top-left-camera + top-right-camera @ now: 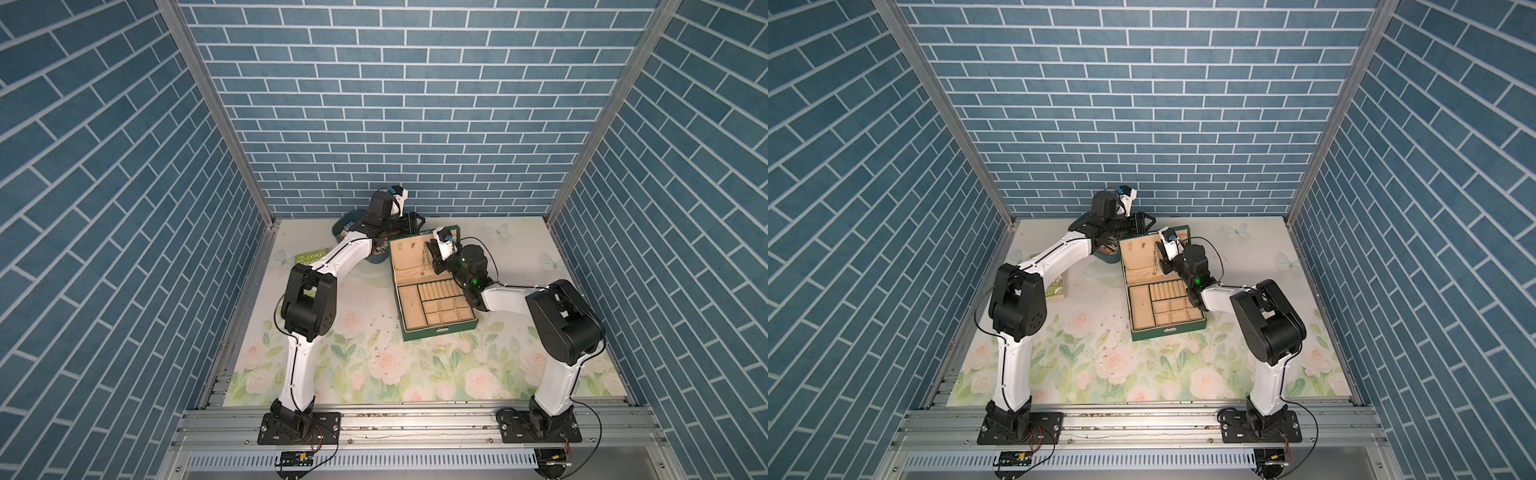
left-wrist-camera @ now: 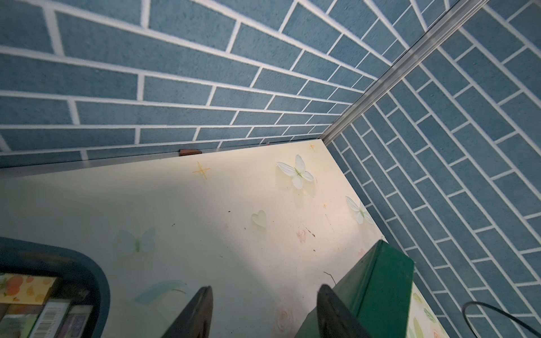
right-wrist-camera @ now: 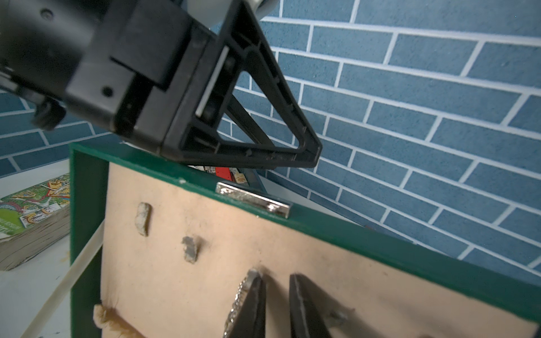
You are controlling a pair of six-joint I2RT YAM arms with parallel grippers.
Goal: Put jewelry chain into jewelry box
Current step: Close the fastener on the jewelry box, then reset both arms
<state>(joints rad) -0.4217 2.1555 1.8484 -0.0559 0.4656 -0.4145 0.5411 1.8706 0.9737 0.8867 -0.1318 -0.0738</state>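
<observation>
nearest the rail, the flowered mat carries a scatter of dark specks just left of the jewelry box. the box stands open, its front clasp facing the rail. its tray shows ring rolls and small square compartments. the right arm reaches in from the right and covers the tray's far right corner.

behind the tray the lid stands upright. the jewelry chain hangs down its beige lining, above the tray. the right gripper is up against the lining at the chain. its jaws stand a narrow slot apart with only lining between them, and the chain runs down the outer face of one finger, so the claw is released and grips nothing. a worn hook and another sit further along the lining, and a silver clasp plate sits on the lid's top rim.

over that rim hangs the left gripper, jaws wide with only mat between them, holding nothing. one finger lies just beside the lid's green back; i cannot tell if it touches.

beyond the lid, under the left arm, sits a blue-grey tub of small packets. a green book lies on the mat beside it, partly under the left forearm in both top views. farthest, a small brown piece lies at the foot of the blue brick wall.
</observation>
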